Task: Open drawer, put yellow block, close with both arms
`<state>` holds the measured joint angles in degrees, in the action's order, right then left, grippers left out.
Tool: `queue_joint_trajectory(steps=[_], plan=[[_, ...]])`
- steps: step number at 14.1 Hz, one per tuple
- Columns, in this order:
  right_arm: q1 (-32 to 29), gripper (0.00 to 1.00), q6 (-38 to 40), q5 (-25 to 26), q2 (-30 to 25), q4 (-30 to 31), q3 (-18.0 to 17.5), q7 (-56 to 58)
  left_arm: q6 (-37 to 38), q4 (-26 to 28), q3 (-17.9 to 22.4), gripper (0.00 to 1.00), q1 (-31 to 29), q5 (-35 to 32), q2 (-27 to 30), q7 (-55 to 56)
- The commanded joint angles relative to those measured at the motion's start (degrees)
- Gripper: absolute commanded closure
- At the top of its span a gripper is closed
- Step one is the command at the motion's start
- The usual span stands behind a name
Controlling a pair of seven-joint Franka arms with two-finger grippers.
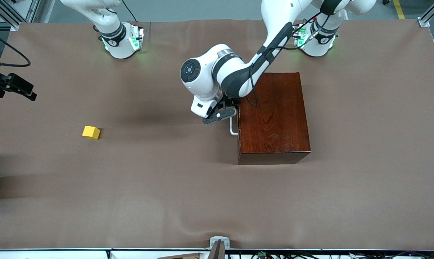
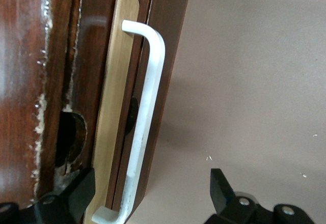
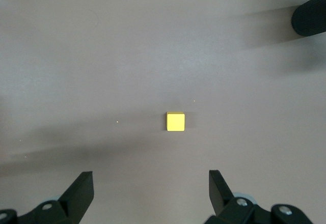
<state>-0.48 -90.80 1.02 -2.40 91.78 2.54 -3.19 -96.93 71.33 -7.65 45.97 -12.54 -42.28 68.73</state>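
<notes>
The left gripper [image 1: 227, 114] sits at the white handle [image 1: 233, 126] of the drawer [image 2: 109, 107], which is shut in the dark wooden box [image 1: 272, 117]; its fingers [image 2: 76, 196] are spread wide, one on each side of the bar, gripping nothing yet. The yellow block [image 1: 91, 132] lies alone on the brown surface [image 1: 166, 187] toward the right arm's end, well apart from the box. The right gripper [image 3: 150, 196] hangs high over the block with fingers fully apart and empty — it is at the left edge of the front view. Risks, as I judge them: if the left fingers close off-centre, one may catch the drawer front instead of the bar, and the pull could slip off. A pull that is not straight could drag the whole box across the surface rather than slide the drawer — nothing pins it. The block is small, so a skewed descent could nudge it aside.
</notes>
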Motion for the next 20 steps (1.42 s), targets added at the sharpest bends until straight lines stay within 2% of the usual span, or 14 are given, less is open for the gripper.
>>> queue_joint_trajectory(steps=[1,16,20], plan=[[0.3,0.0,0.3,-0.1,0.4,-0.6,0.1,-0.4,0.2,-1.7,0.6,0.0,0.3,-3.3,-2.2,-1.4],[0.4,0.0,0.4,-0.1,0.5,-0.6,0.1,-0.4,-9.9,-2.0,1.6,0.0,0.7,-3.4,-3.6,-0.7],[0.4,0.0,0.4,-0.1,0.5,-0.6,0.1,-0.4,-10.7,-2.1,1.4,0.0,0.8,-3.3,-3.4,-0.6]])
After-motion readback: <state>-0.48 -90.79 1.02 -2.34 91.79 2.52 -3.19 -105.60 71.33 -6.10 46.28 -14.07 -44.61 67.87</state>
